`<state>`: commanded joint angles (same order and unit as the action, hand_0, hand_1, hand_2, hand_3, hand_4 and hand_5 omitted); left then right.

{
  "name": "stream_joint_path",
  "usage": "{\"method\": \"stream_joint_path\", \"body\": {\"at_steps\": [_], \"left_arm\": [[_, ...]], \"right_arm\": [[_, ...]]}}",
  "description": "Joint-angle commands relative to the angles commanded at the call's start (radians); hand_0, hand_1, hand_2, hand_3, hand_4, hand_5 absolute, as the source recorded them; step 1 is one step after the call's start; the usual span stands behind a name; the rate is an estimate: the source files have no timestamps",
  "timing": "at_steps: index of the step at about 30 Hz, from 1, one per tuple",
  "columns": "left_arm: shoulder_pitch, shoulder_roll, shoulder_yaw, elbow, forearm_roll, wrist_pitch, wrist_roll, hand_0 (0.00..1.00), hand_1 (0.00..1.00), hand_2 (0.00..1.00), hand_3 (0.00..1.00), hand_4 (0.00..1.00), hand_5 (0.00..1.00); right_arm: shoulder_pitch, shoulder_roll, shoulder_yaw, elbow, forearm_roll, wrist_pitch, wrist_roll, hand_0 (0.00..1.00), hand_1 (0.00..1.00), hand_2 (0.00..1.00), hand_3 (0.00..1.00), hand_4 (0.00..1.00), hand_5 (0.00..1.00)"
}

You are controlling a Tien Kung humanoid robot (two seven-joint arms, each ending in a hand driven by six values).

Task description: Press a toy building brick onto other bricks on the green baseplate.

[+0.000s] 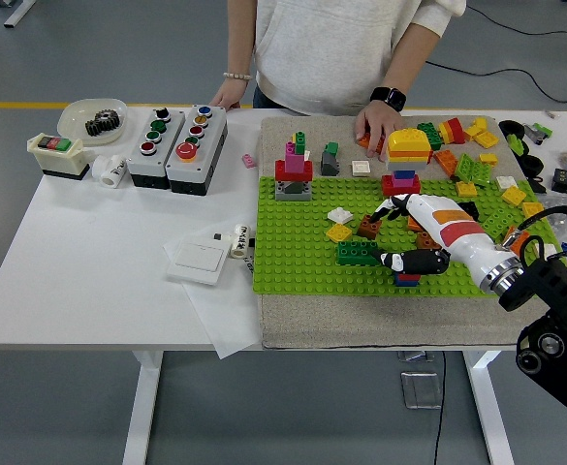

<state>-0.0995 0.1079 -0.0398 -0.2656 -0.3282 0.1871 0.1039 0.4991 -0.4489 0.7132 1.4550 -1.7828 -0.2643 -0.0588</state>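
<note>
From the head view, the right arm comes in from the lower right corner and reaches left across the green baseplate, forearm low and slanting. The right hand sits over the plate's middle, its fingers spread and pointing left, nearly level, well above the bricks; whether they actually grip one I cannot tell, since the hand covers what lies beneath. A dark green brick lies just left of the thumb, with a brown brick and a yellow one near it. The left arm does not show.

Across the surface a person stands, one hand down on the mat touching loose bricks beside a yellow-topped block, the other hand resting at the far edge.

No writing is readable; the button boxes show only coloured knobs.

The plate's left half is mostly bare studs, apart from a red and pink stack near the far edge and a few bricks toward the middle. The surface left of the mat holds a white switch plate and paper, the button boxes, a bowl and a few small things.
</note>
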Motion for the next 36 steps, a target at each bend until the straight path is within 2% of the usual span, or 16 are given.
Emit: {"method": "stream_joint_path", "body": {"at_steps": [8,9,20,28,36], "left_arm": [[-0.002,0.001,0.004,0.000,-0.004,0.000,-0.002,0.563,0.633,0.795,0.805,0.852,0.808],[-0.002,0.001,0.005,0.000,-0.004,0.000,-0.002,0.560,0.632,0.794,0.805,0.852,0.808],[-0.001,0.003,0.006,0.000,-0.004,0.001,-0.002,0.557,0.630,0.792,0.805,0.851,0.807],[-0.002,0.003,0.005,-0.001,-0.002,0.001,-0.001,0.551,0.628,0.792,0.805,0.851,0.807],[-0.003,0.004,0.005,0.000,-0.002,0.002,-0.001,0.550,0.627,0.791,0.805,0.851,0.807]], "right_arm": [[0.080,0.053,-0.086,-0.039,-0.082,0.042,-0.106,0.645,0.601,0.637,0.588,0.850,0.244],[0.086,0.058,-0.092,-0.046,-0.087,0.046,-0.113,0.643,0.601,0.644,0.600,0.881,0.257],[0.169,0.140,-0.141,-0.150,-0.132,0.083,-0.170,0.637,0.591,0.623,0.601,0.882,0.244],[0.194,0.164,-0.163,-0.189,-0.149,0.113,-0.193,0.636,0.591,0.628,0.609,0.916,0.272],[0.208,0.178,-0.175,-0.230,-0.163,0.107,-0.194,0.631,0.583,0.614,0.605,0.910,0.267]]}}
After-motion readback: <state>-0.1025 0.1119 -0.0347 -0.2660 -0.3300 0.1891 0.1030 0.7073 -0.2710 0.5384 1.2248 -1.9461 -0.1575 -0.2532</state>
